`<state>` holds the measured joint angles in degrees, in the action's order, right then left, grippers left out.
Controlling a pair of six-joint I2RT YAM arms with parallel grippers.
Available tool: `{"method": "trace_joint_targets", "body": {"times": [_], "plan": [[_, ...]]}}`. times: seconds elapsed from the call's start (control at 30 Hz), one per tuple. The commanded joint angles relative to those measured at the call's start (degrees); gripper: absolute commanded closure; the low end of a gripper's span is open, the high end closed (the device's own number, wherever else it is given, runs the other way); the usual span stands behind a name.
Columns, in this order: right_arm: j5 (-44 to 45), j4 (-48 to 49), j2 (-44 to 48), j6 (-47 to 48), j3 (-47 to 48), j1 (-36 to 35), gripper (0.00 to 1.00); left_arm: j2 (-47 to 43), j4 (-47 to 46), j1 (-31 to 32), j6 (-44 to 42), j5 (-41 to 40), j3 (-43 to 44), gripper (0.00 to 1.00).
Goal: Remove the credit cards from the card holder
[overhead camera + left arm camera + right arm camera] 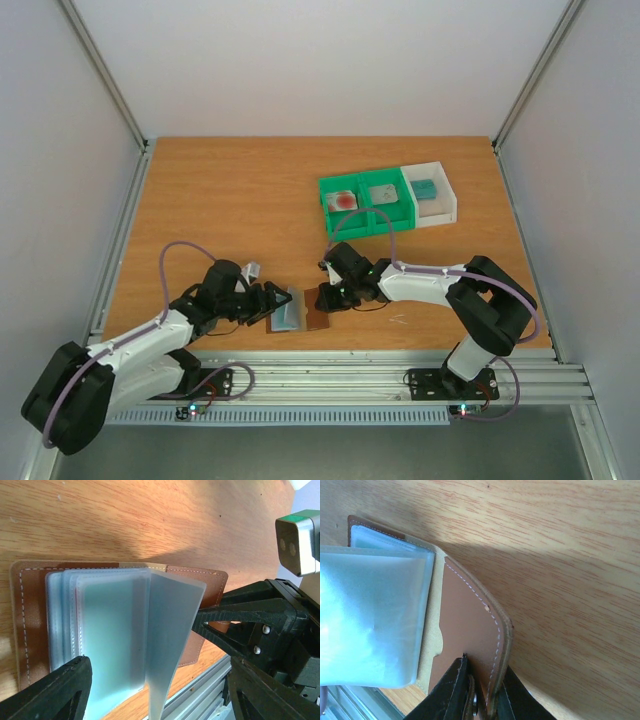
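Credit cards [345, 199] – 3 across green tray [365, 224], white tray [441, 214]; right tool [482, 680] pinches card holder [470, 625] – left tool [277, 302] spread.

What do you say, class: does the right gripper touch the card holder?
Touching. The right wrist view shows the right gripper closed on the card holder, its brown cover edge pinched between the jaws.

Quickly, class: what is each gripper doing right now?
Left gripper: open, straddling the plastic sleeves.
Right gripper: shut on the card holder, at its brown cover.
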<state>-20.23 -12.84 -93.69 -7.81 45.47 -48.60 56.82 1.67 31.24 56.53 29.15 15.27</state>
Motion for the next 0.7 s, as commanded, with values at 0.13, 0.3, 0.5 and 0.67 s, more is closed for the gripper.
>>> {"method": "trace_joint_targets", "body": {"times": [0.13,0.3,0.5,0.67], "plan": [[-0.07,0.71,0.23,0.69,-0.21,-0.44,0.86,1.44,-3.98,0.31,-1.23,0.03,0.29,0.25],[0.09,0.62,0.21,0.70,-0.23,-0.44,0.86,1.46,-3.49,0.31,-1.42,-0.14,0.16,0.25],[0.02,0.62,0.17,0.67,-0.22,-0.43,0.86,1.19,-3.00,0.31,-1.69,-0.63,0.03,0.25],[0.05,0.51,0.24,0.66,-0.21,-0.44,0.86,1.58,-2.99,0.31,-1.91,-0.66,0.11,0.25]]}}
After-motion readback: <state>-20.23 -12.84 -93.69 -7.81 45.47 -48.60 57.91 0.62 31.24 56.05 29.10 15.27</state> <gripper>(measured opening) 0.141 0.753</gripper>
